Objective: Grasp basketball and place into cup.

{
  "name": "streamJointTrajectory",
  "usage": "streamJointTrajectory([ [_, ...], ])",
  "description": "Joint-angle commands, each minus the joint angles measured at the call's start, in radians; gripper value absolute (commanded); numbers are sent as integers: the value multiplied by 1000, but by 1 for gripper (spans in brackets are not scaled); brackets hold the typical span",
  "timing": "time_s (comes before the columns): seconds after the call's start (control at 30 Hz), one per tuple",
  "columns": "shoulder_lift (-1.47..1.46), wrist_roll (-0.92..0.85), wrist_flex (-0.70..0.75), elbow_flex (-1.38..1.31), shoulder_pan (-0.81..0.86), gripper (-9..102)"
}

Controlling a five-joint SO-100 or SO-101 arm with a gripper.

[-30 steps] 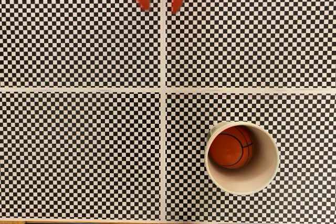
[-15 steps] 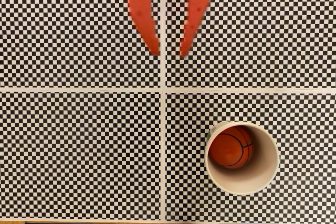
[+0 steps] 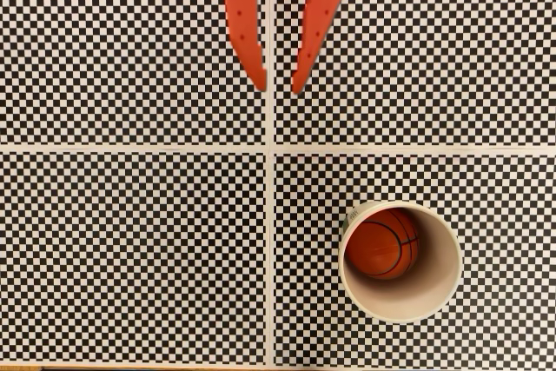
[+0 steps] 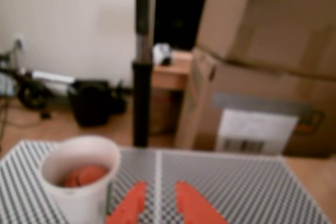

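Note:
The orange basketball with black seams lies inside the cream-white cup, which stands upright in the lower right quarter of the checkered mat in the fixed view. In the wrist view the cup stands at lower left with the basketball showing over its rim. My orange gripper reaches down from the top edge in the fixed view, open and empty, well above and left of the cup. The wrist view has the gripper at the bottom, just right of the cup.
A black-and-white checkered mat with pale dividing lines covers the table. Beyond the table's far edge in the wrist view stand large cardboard boxes, a dark vertical pole and a black bag on the floor.
The gripper has come further down into the fixed view from the top edge, then steadied with its tips slightly closer together. Cup and ball have not moved.

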Motion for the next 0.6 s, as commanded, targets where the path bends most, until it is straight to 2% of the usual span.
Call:
streamJointTrajectory([
  [0.0,38,-9,-9,34,-2,0],
  [0.37,86,-15,-17,152,-11,0],
  [0.57,86,-8,-140,290,-17,0],
])
